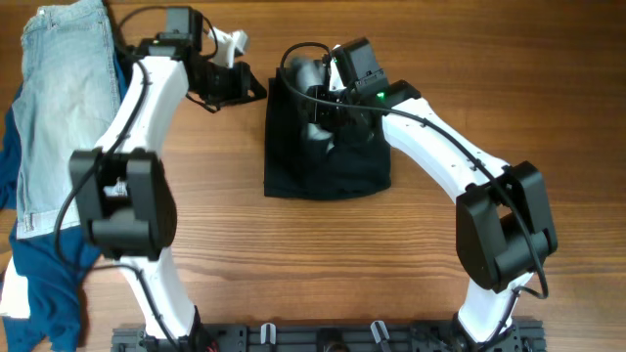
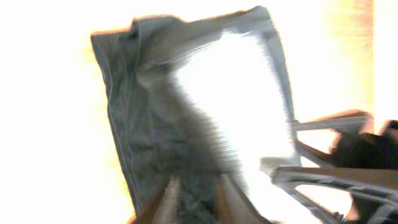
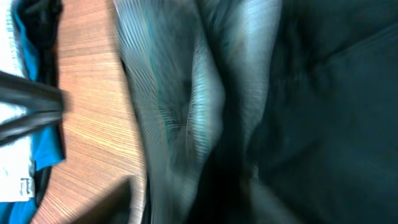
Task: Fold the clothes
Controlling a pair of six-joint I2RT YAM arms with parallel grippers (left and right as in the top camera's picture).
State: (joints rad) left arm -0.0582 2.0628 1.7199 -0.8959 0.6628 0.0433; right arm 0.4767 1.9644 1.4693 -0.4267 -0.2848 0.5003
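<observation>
The black shorts (image 1: 333,161) lie partly folded at the table's middle. Their upper part is bunched and raised (image 1: 305,76). My right gripper (image 1: 328,110) is at that raised fabric. In the right wrist view blurred dark cloth (image 3: 205,112) fills most of the frame. My left gripper (image 1: 252,90) is at the shorts' upper left edge. In the overexposed left wrist view its fingers (image 2: 198,199) stand close together with dark fabric (image 2: 149,124) between them.
The pale blue denim shorts (image 1: 61,108) lie at the far left on top of a deep blue garment (image 1: 44,284); both also show in the right wrist view (image 3: 37,143). Bare wood lies in front of and to the right of the black shorts.
</observation>
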